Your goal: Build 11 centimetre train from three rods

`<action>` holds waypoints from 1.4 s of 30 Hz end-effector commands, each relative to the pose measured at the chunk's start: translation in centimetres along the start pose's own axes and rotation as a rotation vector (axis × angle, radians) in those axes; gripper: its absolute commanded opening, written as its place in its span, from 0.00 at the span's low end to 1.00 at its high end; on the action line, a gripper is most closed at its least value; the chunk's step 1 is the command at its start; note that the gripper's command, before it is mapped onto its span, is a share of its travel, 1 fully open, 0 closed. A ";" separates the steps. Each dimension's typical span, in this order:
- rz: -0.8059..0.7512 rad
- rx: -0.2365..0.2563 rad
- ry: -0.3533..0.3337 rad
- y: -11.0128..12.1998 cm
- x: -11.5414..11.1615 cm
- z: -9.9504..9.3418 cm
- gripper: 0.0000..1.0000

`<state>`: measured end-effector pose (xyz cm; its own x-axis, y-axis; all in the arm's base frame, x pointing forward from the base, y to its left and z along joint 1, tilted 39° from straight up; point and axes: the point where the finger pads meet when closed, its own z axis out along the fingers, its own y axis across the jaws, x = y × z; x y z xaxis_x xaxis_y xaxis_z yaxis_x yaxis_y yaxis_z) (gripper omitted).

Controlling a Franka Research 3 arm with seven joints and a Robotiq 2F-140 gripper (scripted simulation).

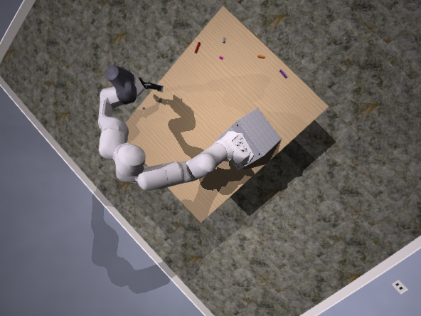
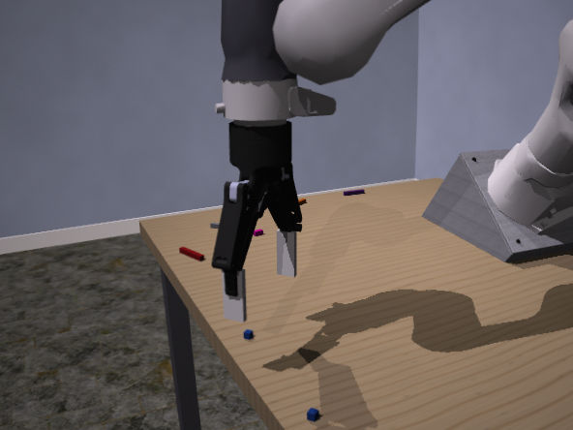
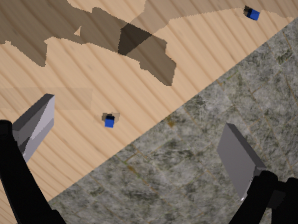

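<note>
My gripper (image 1: pixel 161 88) (image 2: pixel 260 296) (image 3: pixel 139 124) is open and empty, above the table's edge. One blue rod (image 2: pixel 248 334) (image 3: pixel 109 121) lies below, between the lines of the fingers in the wrist view; the top view does not show it. The other blue rod (image 1: pixel 144 108) (image 2: pixel 313 414) (image 3: pixel 252 13) lies farther along that edge. A red rod (image 1: pixel 198 48) (image 2: pixel 192 254), a grey rod (image 1: pixel 224 40) (image 2: pixel 214 226), a magenta rod (image 1: pixel 221 58) (image 2: pixel 258 232), an orange rod (image 1: pixel 261 56) (image 2: pixel 302 201) and a purple rod (image 1: pixel 283 74) (image 2: pixel 353 193) lie apart towards the far side.
The wooden table (image 1: pixel 227 92) (image 2: pixel 436 271) (image 3: pixel 75 150) ends close beside both blue rods, with the floor beyond. The arm's grey wedge-shaped base (image 1: pixel 259 132) (image 2: pixel 465 208) stands at the opposite side. The arm's shadow falls near the blue rods.
</note>
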<state>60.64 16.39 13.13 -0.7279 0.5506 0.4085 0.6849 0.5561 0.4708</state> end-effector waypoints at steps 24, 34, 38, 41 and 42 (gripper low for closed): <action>-0.006 0.012 0.013 -2.9 -4.1 -0.5 0.23; -0.006 0.012 0.013 -2.9 -4.1 -0.5 0.23; -0.006 0.012 0.013 -2.9 -4.1 -0.5 0.23; -0.006 0.012 0.013 -2.9 -4.1 -0.5 0.23; -0.006 0.012 0.013 -2.9 -4.1 -0.5 0.23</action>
<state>61.64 12.18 10.51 -0.7280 0.5444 0.4167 0.6853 0.5623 0.4628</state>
